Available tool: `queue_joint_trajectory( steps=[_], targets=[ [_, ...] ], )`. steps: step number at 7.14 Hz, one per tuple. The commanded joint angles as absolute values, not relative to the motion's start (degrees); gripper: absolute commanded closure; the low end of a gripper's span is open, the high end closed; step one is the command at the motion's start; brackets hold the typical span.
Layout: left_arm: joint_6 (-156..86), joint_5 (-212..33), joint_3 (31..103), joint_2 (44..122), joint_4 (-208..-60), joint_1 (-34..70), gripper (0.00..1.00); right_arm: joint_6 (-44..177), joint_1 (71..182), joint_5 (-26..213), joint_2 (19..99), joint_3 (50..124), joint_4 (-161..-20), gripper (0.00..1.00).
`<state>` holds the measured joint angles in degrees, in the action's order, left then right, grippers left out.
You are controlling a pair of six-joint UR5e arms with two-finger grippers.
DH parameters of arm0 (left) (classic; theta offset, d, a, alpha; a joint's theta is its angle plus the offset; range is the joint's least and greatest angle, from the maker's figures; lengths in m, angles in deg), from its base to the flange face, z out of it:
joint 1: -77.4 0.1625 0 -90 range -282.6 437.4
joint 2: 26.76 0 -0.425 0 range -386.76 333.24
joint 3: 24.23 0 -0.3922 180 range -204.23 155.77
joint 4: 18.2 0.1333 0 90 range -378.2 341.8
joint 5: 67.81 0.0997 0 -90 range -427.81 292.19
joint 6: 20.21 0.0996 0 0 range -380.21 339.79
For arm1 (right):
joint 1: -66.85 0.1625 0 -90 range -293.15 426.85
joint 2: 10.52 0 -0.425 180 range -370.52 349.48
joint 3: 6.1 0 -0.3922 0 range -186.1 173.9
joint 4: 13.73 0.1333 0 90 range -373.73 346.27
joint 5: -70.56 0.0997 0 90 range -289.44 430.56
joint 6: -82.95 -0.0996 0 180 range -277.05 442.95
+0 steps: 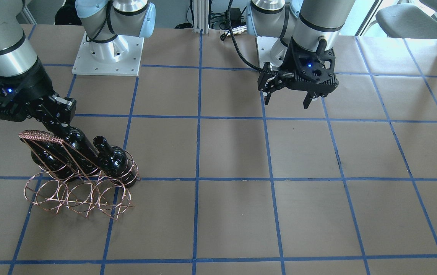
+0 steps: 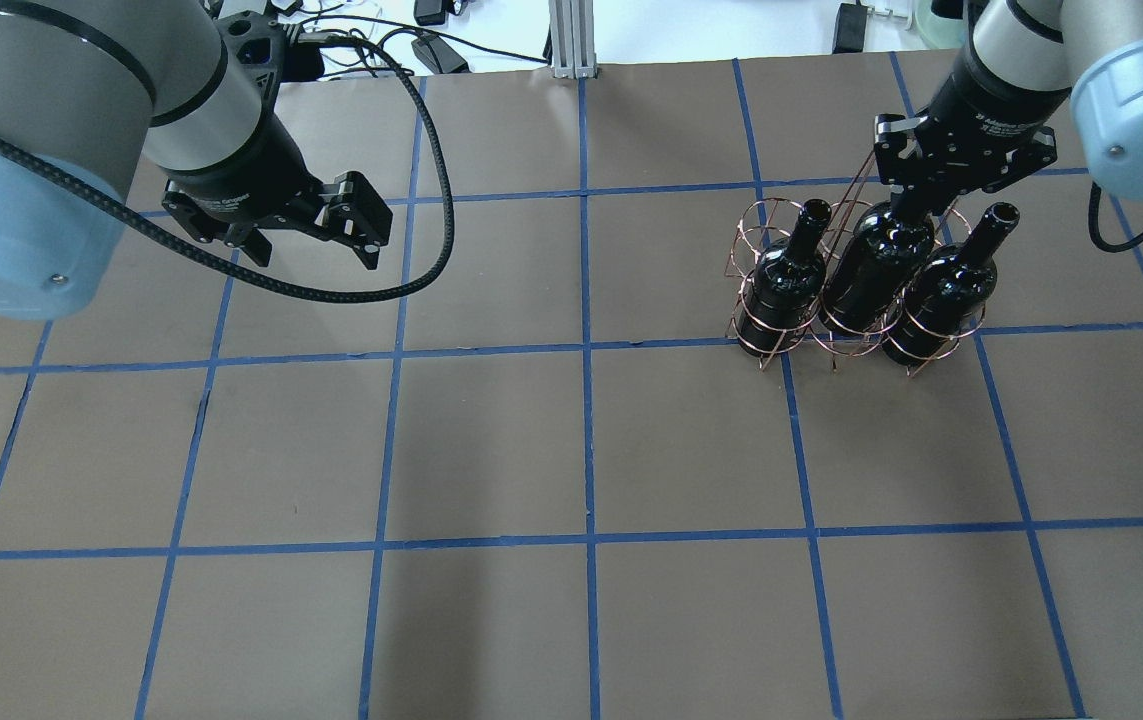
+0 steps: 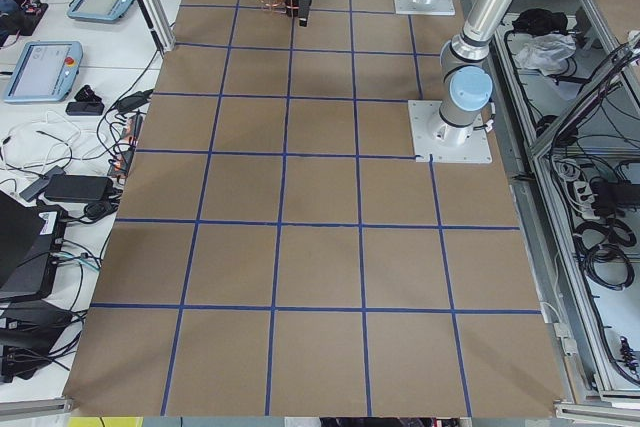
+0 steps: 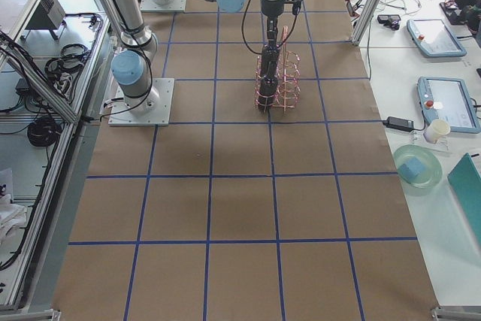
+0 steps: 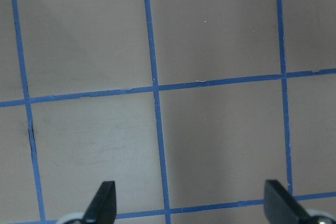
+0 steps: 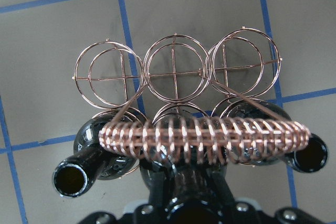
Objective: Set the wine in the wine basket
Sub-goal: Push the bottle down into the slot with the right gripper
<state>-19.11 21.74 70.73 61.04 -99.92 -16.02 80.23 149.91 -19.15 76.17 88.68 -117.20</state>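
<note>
Over on the robot's right side of the brown paper-covered table (image 2: 691,440) with its blue tape grid stands the copper-pink thin-wire wine basket (image 6: 176,74), two rows of three round rings. All three rings in the row nearest the robot have a glossy, near-black glass wine bottle standing or held upright in them, and the far row of rings is empty.

The right gripper (image 2: 909,205) sits straight above the middle wine bottle (image 2: 871,265) with its fingers clamped around the top of the long neck, so that mouth is hidden. It's just beside the basket's slanted wire-wrapped handle (image 6: 210,137), which runs across above the bottle row. That bottle's body is not yet fully down inside its ring.

The inner bottle (image 2: 789,280) and the outer bottle (image 2: 941,290) stand free on either side, open mouths showing.

The left gripper (image 2: 316,255) hangs well apart from all this, over bare table on the other side, fingers spread wide and holding nothing.
</note>
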Motion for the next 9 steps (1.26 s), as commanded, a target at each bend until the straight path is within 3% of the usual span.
queue_joint_trajectory(
  steps=[1, 9],
  targets=[
    [-19.0, 21.8, 70.0, 61.1, -100.4, -15.6, 0.00, 80.2, 149.9, -19.4, 74.5, 91.5, -121.0, 1.00],
    [-18.9, 21.9, 70.0, 60.6, -101.3, -14.7, 0.00, 79.9, 150.0, -19.8, 73.4, 93.6, -121.6, 1.00]
  ],
)
